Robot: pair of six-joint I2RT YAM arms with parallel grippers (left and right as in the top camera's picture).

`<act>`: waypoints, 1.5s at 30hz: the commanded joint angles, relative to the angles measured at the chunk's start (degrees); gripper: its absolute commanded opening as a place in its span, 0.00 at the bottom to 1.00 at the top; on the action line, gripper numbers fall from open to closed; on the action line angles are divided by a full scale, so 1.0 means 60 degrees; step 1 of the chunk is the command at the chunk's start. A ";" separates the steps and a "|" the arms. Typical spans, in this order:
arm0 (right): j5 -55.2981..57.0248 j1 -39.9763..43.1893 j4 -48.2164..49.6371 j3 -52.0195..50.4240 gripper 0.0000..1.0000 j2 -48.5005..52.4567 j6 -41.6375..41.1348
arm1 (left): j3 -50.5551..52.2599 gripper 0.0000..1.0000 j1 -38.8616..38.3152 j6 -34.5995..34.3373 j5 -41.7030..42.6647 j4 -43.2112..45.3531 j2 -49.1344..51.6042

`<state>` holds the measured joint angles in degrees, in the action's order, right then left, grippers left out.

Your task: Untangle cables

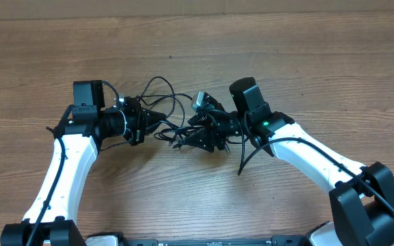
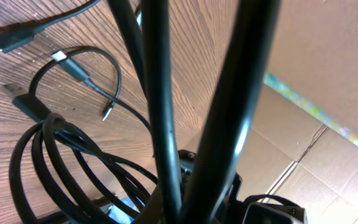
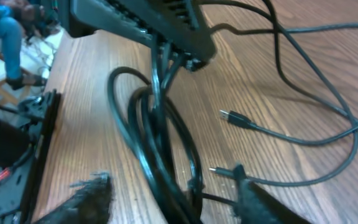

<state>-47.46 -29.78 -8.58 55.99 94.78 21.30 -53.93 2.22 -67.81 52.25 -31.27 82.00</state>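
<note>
At the middle of the wooden table (image 1: 197, 48), two white-and-black arms are facing each other, with one tangle of thin black cables (image 1: 175, 128) lying between them. The left gripper (image 1: 157, 124) is sitting at nine o'clock of the tangle, pinched tight on a few strands. From the right wrist camera, those strands are running out of its closed tips to the coils up in the air between the right gripper's fingers.

The right gripper (image 1: 189, 135) is sitting at three o'clock of the tangle, right up against it. Its two fingers (image 3: 95, 193) are standing partly open, one on either side of a coiled bundle, and neither is pressing on it as far as I am able to see.

One loose loop is arching away from the knot toward twelve o'clock. Through the left wrist camera I am counting four plug ends (image 2: 8, 40) lying on the wood at ten o'clock of the coil, each apart from the others. Through the right wrist camera I am seeing two plug ends at three o'clock of the bundle. How many separate cables are making up the knot I am unable to tell.
</note>
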 commanded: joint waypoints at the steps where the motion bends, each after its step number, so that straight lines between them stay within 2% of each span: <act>1: 0.0266 -0.0062 0.0007 0.0036 0.44 -0.0026 -0.0040 | -0.0109 0.04 -0.0124 -0.0055 0.0437 0.0040 -0.0113; 3: 0.0266 -0.0066 0.0007 0.0036 0.24 -0.0026 -0.0040 | -0.0109 0.04 -0.0182 -0.0055 0.0426 0.0040 -0.0113; 4: 0.0262 -0.0066 0.0004 0.0036 0.18 -0.0026 -0.0040 | -0.0109 0.04 -0.0197 -0.0055 0.0412 0.0040 -0.0113; 9: 0.0262 -0.0066 -0.0142 0.0036 0.10 -0.0026 -0.0040 | -0.0109 0.04 -0.0197 -0.0047 0.0306 0.0040 -0.0113; 15: 0.0262 -0.0062 -0.0219 0.0036 0.04 -0.0026 -0.0816 | -0.0109 0.04 -0.0197 0.0084 -0.0317 0.0029 -0.0113; 22: 0.0364 -0.0058 0.0754 0.0040 0.04 -0.0026 -0.3115 | -0.0109 0.04 -0.0197 0.0437 -0.1060 -0.0372 -0.0113; 28: 0.2459 -0.0058 0.1322 0.0040 0.04 -0.0026 -0.4816 | -0.0109 0.04 -0.0197 0.1045 -0.1038 -0.0976 -0.0113; 38: 0.6677 0.0120 0.0288 0.0040 0.04 -0.0026 -0.5297 | -0.0109 0.04 -0.0197 0.2466 -0.0586 -0.2197 -0.0113; 45: 0.7304 0.0849 -0.0295 0.0040 0.04 -0.0026 -0.5377 | -0.0109 0.04 -0.0197 0.2812 -0.0393 -0.2546 -0.0113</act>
<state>-11.64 -28.03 -10.20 55.90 94.78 -9.41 -53.95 1.48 -54.54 47.51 -45.63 81.97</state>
